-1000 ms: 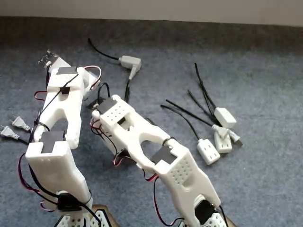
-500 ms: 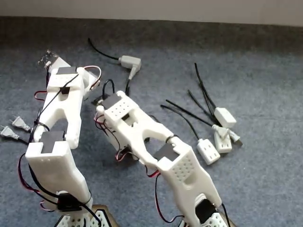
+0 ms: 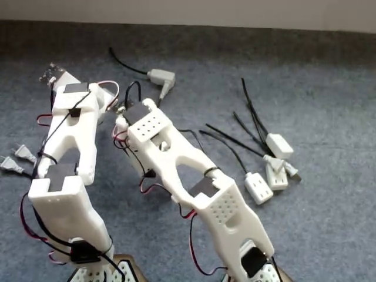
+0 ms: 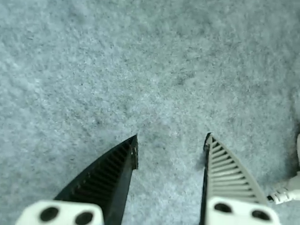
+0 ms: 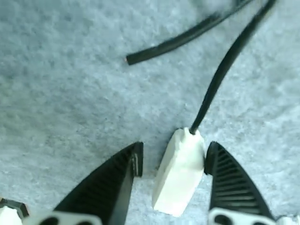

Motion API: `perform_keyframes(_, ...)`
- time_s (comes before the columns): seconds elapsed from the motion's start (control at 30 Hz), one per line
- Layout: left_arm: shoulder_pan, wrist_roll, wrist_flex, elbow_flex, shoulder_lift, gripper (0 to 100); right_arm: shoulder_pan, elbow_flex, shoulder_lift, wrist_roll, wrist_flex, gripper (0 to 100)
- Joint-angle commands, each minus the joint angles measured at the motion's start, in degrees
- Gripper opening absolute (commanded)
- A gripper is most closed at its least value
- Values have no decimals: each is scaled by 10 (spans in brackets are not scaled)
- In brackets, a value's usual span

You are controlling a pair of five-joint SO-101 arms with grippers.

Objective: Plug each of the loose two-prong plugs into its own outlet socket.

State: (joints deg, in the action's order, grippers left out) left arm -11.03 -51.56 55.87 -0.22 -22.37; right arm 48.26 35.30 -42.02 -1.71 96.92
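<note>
Right jaws stand apart astride the white rectangular plastic block (image 5: 180,173) on its black cord (image 5: 220,75); better centre it before closing. Left jaws apart over grey carpeted counter (image 4: 140,70)

Right claw (image 5: 174,149) farther forward than before.

Bare carpet (image 4: 140,70) is left free between the left gripper's (image 4: 171,138) spread fingers, whereas the right gripper's (image 5: 174,146) gap is occupied by a white corded block (image 5: 180,176).
</note>
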Motion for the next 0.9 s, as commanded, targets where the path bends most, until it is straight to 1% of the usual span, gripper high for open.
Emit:
perform_keyframes(0.0, -3, -4, -7, -3, 31, 231, 58, 36, 12, -4, 3, 214)
perform_keyframes(0.1, -3, -4, -7, -3, 31, 231, 72, 36, 12, -4, 3, 214)
perform_keyframes(0.33, -3, -4, -7, -3, 31, 231, 78, 43, 17, -4, 5, 214)
perform_keyframes(0.5, -3, -4, -7, -3, 31, 231, 92, 107, 15, -4, 37, 214)
perform_keyframes(0.6, -3, -4, -7, -3, 31, 231, 94, 145, 15, -4, 39, 214)
perform_keyframes(0.73, -24, -4, -11, -7, 31, 231, 69, 153, 15, -3, 40, 214)
perform_keyframes(0.87, -47, -13, -36, -2, 31, 231, 13, 158, 17, 0, 40, 214)
